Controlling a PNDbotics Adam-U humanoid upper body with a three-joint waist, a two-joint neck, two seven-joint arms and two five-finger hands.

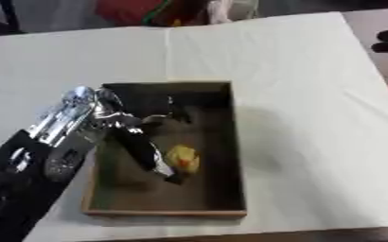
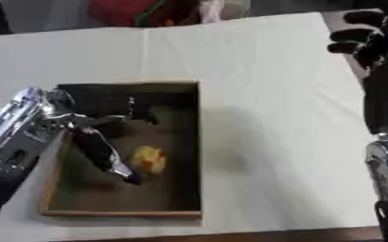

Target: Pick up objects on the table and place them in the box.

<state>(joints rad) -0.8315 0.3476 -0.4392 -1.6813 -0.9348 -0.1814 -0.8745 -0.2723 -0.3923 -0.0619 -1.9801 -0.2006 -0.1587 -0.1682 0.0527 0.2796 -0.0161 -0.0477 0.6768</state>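
I am reaching my left hand [image 1: 135, 134] over the left wall of the box [image 1: 230, 208], fingers stretched down into it and relaxed apart, clamped on nothing that I can make out. Their tips are lying just beside the duck [image 1: 183, 159], a small yellow thing resting on the box floor near the middle, right of my fingers; whether they are touching it I cannot tell. I am judging that the duck is already placed and that the step in hand is the release and the getaway. To do that well, I am aiming to keep the fingers spread, lift straight up before swinging left, and clear the left wall without hooking it, since a dragged fingertip could roll the duck or shove the box across the cloth [image 1: 313, 94]. The box itself is sitting on the white cloth, and right of it I am seeing no other object waiting. Far right of the box, in the right eye view, my right hand [image 2: 365, 40] is hanging idle above the cloth's edge with its dark fingers spread and holding nothing.
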